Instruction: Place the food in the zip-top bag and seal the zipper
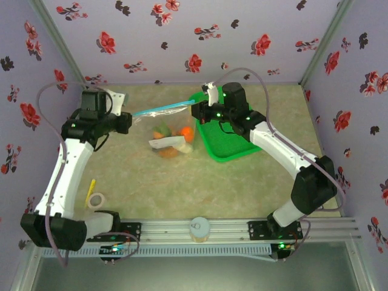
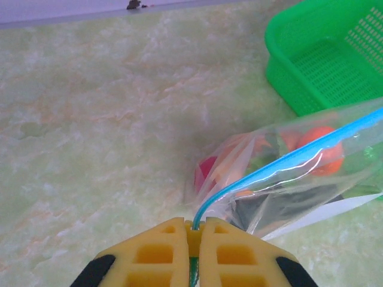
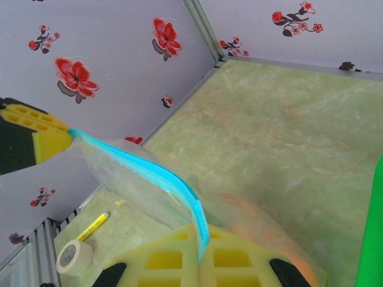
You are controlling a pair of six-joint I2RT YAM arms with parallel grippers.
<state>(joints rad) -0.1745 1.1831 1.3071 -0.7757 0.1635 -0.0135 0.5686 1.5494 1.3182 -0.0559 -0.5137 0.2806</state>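
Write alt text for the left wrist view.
The left gripper, with yellow fingers, is shut on one end of the light-blue zipper of the zip-top bag, which stretches away to the right. Inside the clear bag lie toy foods, among them an orange and a red tomato. A green basket stands on the marbled table behind.

You get even, diffuse light in all three views, with only faint, soft shadows under the arms on the table (image 1: 182,182). White glare streaks cross the clear zip-top bag (image 2: 299,197) in your left wrist view. Both wrist views blur the yellow fingers (image 3: 161,263) nearest the lens, and the top view is slightly soft.
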